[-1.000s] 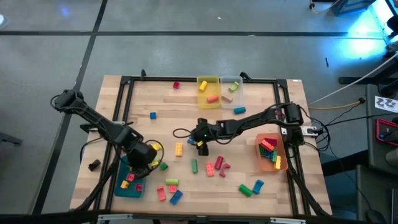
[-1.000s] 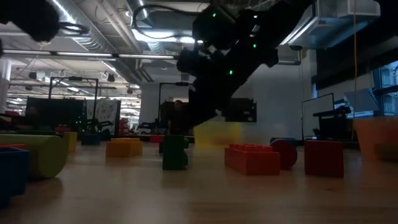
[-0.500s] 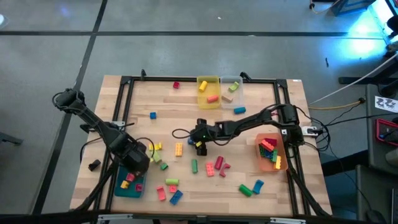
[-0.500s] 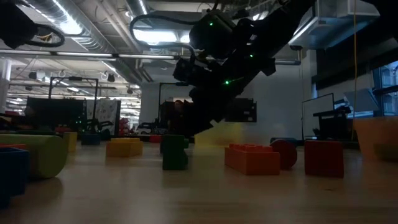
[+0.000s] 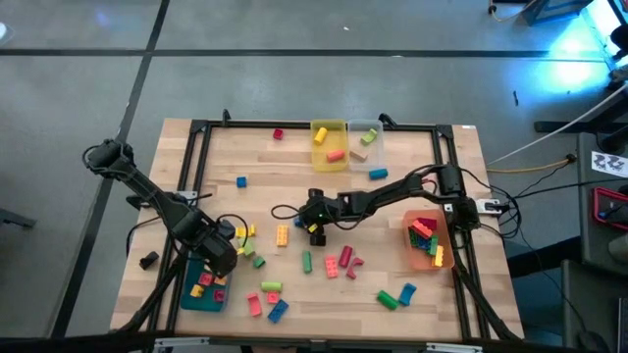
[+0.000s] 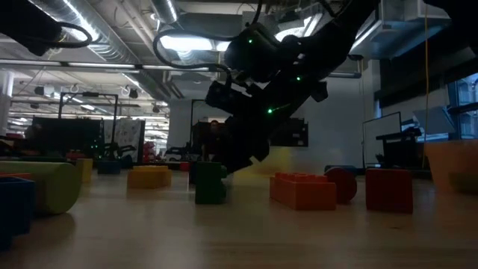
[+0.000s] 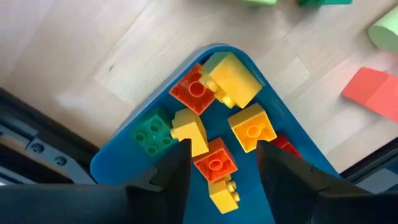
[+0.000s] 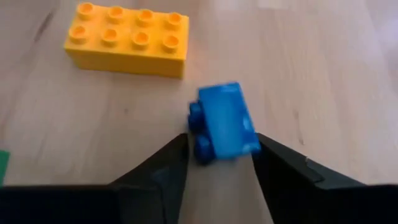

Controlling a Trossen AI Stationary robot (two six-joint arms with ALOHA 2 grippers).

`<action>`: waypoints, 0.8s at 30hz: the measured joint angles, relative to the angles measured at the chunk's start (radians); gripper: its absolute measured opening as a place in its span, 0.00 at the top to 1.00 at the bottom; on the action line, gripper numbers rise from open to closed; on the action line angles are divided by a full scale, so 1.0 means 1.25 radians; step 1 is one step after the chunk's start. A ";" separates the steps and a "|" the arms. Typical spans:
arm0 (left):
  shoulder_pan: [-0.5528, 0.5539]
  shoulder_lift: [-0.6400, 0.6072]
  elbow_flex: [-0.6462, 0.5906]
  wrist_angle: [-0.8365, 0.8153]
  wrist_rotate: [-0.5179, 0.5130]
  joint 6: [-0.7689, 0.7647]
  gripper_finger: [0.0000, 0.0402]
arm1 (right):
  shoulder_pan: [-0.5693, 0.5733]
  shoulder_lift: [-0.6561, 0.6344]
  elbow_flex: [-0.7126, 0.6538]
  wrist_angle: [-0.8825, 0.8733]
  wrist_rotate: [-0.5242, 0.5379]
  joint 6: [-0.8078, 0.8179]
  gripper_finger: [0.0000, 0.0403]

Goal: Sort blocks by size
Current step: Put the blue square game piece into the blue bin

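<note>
My right gripper [image 8: 219, 163] is spread around a blue block [image 8: 225, 127] lying beside a yellow block [image 8: 127, 38] mid-table. My left gripper [image 7: 219, 167], spread, hovers over the teal bin [image 7: 124, 155] holding small blocks.

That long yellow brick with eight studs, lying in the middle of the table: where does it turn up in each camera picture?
High view: the long yellow brick lies mid-table, just left of the right gripper.
Low view: I cannot pick it out.
Left wrist view: not in it.
Right wrist view: long yellow brick lies beyond the fingers.
Shared landmark: the small blue brick sits between those fingers, near the yellow one.
</note>
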 joint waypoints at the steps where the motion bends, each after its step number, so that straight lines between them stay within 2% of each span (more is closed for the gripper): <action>1: 0.000 0.000 0.000 0.000 -0.002 0.010 0.59 | 0.000 0.004 0.001 0.009 -0.011 -0.006 0.59; 7: 0.000 0.000 0.000 0.035 -0.063 0.023 0.59 | 0.001 0.005 0.001 0.018 -0.025 -0.014 0.74; 11: 0.000 0.000 0.000 0.089 -0.152 0.078 0.59 | 0.001 0.007 0.001 0.029 -0.022 -0.014 0.76; 17: 0.016 0.000 0.000 0.176 -0.376 0.168 0.59 | 0.002 0.010 0.044 -0.020 -0.022 -0.014 0.73; 21: 0.041 0.000 0.000 0.224 -0.540 0.270 0.59 | 0.002 0.009 0.086 -0.058 -0.022 -0.014 0.72; 24: 0.062 0.000 0.000 0.259 -0.604 0.383 0.59 | 0.002 0.009 0.116 -0.066 -0.022 -0.014 0.75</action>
